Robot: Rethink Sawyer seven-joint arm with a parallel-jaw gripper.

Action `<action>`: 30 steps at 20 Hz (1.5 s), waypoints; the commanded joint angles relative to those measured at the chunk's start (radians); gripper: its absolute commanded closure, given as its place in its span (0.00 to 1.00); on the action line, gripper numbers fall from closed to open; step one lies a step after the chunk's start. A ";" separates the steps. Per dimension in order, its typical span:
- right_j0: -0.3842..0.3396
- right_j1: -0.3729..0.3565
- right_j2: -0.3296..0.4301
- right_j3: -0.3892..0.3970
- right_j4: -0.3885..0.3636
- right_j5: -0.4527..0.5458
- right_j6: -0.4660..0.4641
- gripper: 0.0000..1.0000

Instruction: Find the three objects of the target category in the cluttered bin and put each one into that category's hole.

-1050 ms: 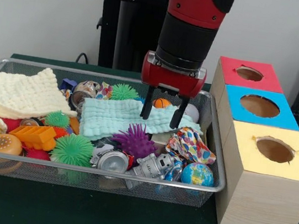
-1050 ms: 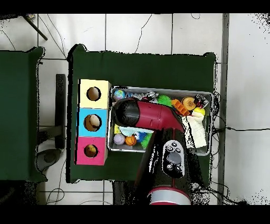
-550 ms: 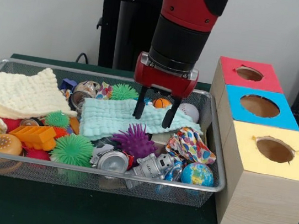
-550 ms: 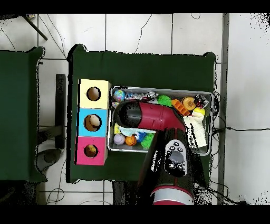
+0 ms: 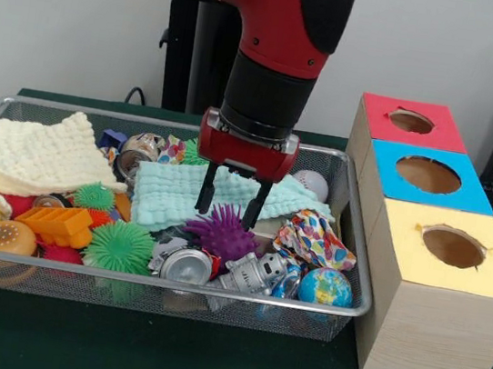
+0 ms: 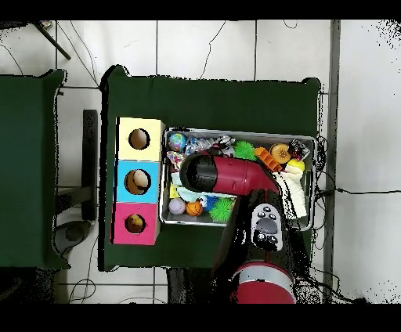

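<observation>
The wire mesh bin [image 5: 347, 254] sits on the green table [image 5: 203, 362], packed with clutter, and just beside it stands a row of three wooden boxes, each with a round hole in its top: the yellow-topped box [image 5: 442, 295] nearest the camera, the blue-topped box [image 5: 426, 178] in the middle, the red-topped box [image 5: 411, 123] farthest. The red and black arm [image 5: 283, 52] comes down over the bin's middle. A cream knitted cloth [image 5: 44, 156] fills one end of the bin; a pale teal cloth [image 5: 167, 194] lies across the centre. The gripper [image 5: 232, 199] hangs with its two dark fingers spread and empty, over the teal cloth and just above the purple spiky ball [image 5: 221, 233]. Nearby lie a green spiky ball [image 5: 120, 245], a crushed can [image 5: 186, 265] and a small globe ball [image 5: 325, 287].
</observation>
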 commanded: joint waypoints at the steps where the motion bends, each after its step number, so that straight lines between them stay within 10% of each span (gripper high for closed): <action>1: -0.025 0.076 0.098 0.006 -0.051 -0.052 0.058 0.00; 30: -0.051 0.066 0.137 0.061 -0.122 0.001 -0.021 0.00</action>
